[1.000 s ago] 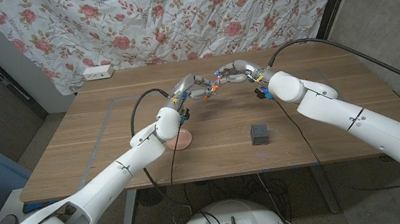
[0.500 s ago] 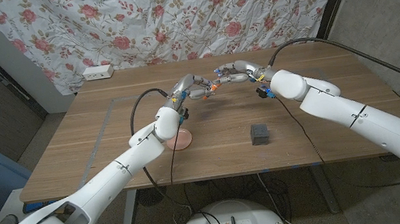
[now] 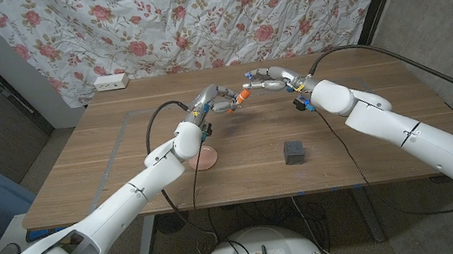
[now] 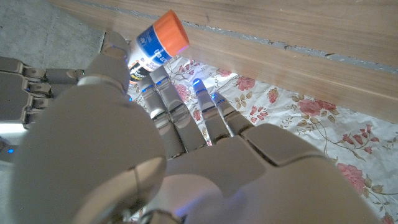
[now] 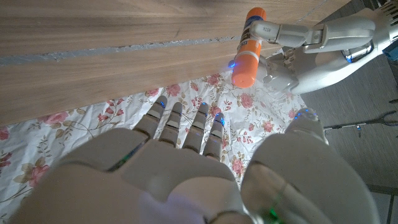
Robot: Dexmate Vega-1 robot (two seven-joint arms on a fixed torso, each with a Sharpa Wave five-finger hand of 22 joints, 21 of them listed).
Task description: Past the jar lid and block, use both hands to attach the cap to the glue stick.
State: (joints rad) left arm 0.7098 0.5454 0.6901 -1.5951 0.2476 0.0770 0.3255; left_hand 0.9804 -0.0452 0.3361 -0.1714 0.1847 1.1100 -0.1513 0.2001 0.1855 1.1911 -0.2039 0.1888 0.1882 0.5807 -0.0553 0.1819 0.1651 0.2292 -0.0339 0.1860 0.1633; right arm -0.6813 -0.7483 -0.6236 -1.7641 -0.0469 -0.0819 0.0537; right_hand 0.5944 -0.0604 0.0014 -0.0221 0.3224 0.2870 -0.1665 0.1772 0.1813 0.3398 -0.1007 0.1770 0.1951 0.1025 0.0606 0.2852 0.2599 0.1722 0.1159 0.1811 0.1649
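My left hand (image 3: 213, 102) holds the glue stick (image 3: 238, 98) above the far middle of the table, past the lid and block. The stick's orange cap (image 3: 243, 96) sits on its end and points toward my right hand (image 3: 269, 80). That hand hovers a short gap away from the cap, fingers apart and holding nothing. In the left wrist view the white-and-blue stick (image 4: 149, 51) with its orange cap (image 4: 171, 34) juts out beyond my fingers (image 4: 186, 118). The right wrist view shows the capped stick (image 5: 249, 46) pinched by my left hand (image 5: 317, 40), beyond my right hand (image 5: 186, 162).
A pink jar lid (image 3: 204, 158) lies near the table's front, under my left forearm. The dark grey block (image 3: 295, 151) stands to its right. A white power strip (image 3: 111, 82) sits at the far left edge, and a floral curtain (image 3: 194, 17) hangs behind the table.
My right hand has let go of the orange cap and drawn back a little to the right. The left hand still holds the capped stick in the same place.
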